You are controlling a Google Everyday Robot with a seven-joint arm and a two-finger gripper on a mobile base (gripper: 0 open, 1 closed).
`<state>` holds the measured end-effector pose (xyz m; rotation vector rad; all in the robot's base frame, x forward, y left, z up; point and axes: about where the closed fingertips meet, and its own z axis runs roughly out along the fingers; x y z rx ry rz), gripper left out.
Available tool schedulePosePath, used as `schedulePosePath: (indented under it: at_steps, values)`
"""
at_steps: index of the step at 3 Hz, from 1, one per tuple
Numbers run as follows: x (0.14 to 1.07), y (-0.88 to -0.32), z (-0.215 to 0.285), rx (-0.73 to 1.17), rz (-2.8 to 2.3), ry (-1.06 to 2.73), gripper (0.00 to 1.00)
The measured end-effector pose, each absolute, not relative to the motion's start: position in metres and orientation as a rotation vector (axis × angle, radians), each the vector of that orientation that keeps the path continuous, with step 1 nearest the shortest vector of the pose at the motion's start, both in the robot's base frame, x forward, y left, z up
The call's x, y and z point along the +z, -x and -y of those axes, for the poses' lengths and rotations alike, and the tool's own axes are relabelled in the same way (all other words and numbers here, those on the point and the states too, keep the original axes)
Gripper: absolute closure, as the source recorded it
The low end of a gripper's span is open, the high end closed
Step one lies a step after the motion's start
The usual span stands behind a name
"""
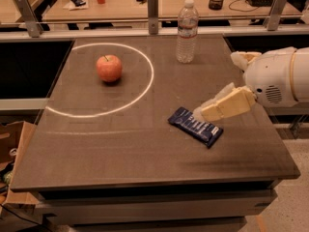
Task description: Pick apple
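Note:
The apple (109, 67) is round and red-orange with a short dark stem. It sits on the dark table (120, 144) inside a white painted circle (145, 88), at the far left. My gripper (205, 112) reaches in from the right at mid-table, well to the right of the apple and apart from it. Its cream fingers (227, 105) point left and hover well above the table, near a dark blue snack bar (195, 126). It holds nothing that I can see.
A clear water bottle (187, 32) stands upright at the back of the table, right of the circle. The blue snack bar lies between gripper and apple. A cardboard box (12, 149) sits on the floor at left. A second desk with clutter runs behind.

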<state>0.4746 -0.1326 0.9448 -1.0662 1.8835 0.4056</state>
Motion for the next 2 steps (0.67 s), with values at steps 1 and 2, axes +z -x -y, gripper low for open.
schedulePosePath:
  at_steps: [1,2]
  values:
    - [0.933,-0.481,0.111,0.446,-1.923,1.031,0.00]
    - [0.926,-0.492,0.085,0.508,-1.947,0.970,0.00]
